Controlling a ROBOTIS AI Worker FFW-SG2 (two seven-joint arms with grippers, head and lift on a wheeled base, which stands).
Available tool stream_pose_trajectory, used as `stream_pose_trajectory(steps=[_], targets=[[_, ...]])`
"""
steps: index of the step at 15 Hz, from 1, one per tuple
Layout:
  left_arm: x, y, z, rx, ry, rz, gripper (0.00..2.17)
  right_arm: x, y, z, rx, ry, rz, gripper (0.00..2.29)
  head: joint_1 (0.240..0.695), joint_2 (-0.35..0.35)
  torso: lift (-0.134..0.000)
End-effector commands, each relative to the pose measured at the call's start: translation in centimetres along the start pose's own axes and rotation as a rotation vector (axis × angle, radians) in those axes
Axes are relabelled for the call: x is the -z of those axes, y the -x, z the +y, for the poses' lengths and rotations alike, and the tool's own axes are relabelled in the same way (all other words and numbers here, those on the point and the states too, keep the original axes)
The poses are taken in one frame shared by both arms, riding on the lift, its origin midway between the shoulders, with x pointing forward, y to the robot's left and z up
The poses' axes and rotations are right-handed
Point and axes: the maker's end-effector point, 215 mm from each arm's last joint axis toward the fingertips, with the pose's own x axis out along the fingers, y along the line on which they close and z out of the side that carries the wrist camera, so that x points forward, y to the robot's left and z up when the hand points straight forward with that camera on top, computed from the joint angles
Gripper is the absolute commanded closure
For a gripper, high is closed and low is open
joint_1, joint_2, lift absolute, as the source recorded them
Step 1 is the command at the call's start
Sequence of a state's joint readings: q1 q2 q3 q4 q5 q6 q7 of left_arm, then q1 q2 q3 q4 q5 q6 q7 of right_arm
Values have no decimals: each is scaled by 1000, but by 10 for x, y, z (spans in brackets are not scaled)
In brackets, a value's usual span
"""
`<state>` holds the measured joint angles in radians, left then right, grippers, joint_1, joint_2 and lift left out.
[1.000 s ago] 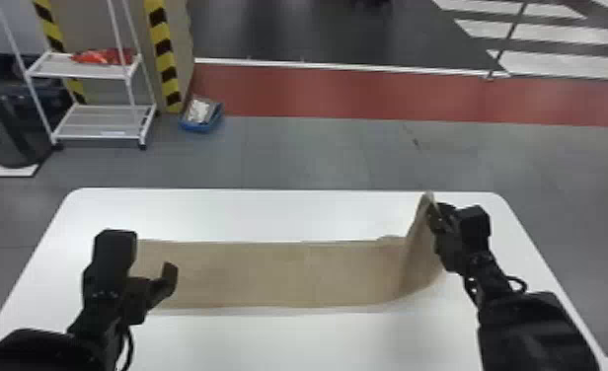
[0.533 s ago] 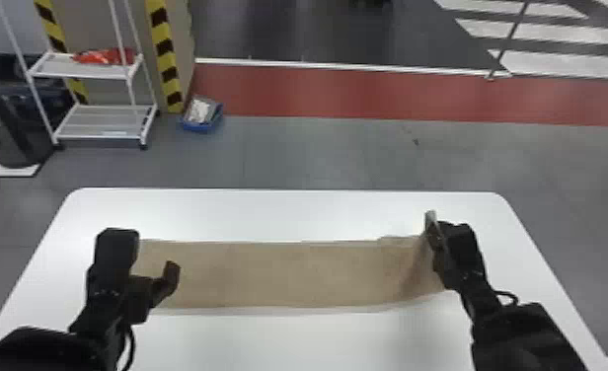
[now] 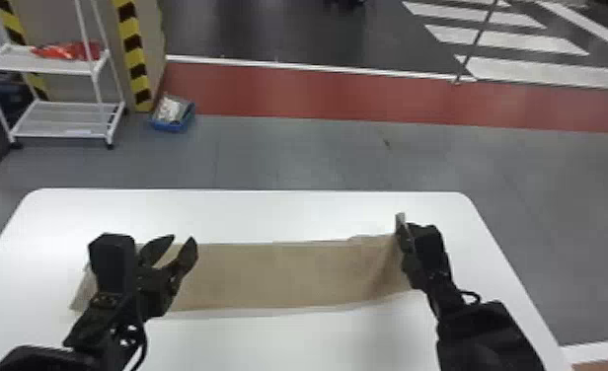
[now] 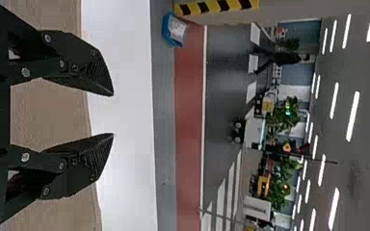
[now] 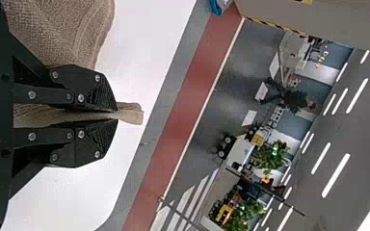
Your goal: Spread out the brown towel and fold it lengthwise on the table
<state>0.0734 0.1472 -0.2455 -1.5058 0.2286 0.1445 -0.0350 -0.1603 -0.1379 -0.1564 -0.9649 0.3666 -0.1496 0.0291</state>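
The brown towel (image 3: 278, 276) lies on the worktop (image 3: 293, 212) as a long, narrow strip, its long axis running from the robot's left to its right, roughly in line with the far edge. Its short ends point left and right; toward the right, the near edge bends a little away from the robot, and the cloth gathers into creases. That right end is pinched in the right claw (image 3: 403, 231), which is clenched on the cloth, with a small tab sticking out past its fingertips and a loose flap bunched beside it. Over the left part of the strip is the left claw (image 3: 182, 239), released, its two fingers spread with nothing between them. Bare white surface shows along both long sides of the towel. Beyond the worktop there is grey floor (image 3: 318, 153), then a red band (image 3: 318, 93) crossing it. Off to the left stand a white rack (image 3: 46, 121) with something red-orange (image 3: 68, 50) on its upper shelf, a post (image 3: 133, 44) striped yellow and black, and, on the floor near them, a blue bin (image 3: 170, 126) with pale contents.
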Motion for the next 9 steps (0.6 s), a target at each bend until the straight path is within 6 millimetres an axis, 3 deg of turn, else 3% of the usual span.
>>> stream_pose_trajectory(steps=[1, 6, 8, 9], targets=[[3, -26, -44, 77, -25, -39, 1261, 4, 2, -4, 7, -5, 6, 1001, 695, -220, 0], [19, -63, -123, 195, -92, -26, 1261, 4, 14, -11, 16, -50, -11, 1001, 695, -318, 0], [22, -70, -156, 247, -114, -40, 1261, 12, 20, -10, 13, -69, -4, 1001, 695, -344, 0], [26, -73, -149, 247, -145, -42, 1261, 13, 22, -8, 9, -71, -8, 1001, 695, -350, 0]])
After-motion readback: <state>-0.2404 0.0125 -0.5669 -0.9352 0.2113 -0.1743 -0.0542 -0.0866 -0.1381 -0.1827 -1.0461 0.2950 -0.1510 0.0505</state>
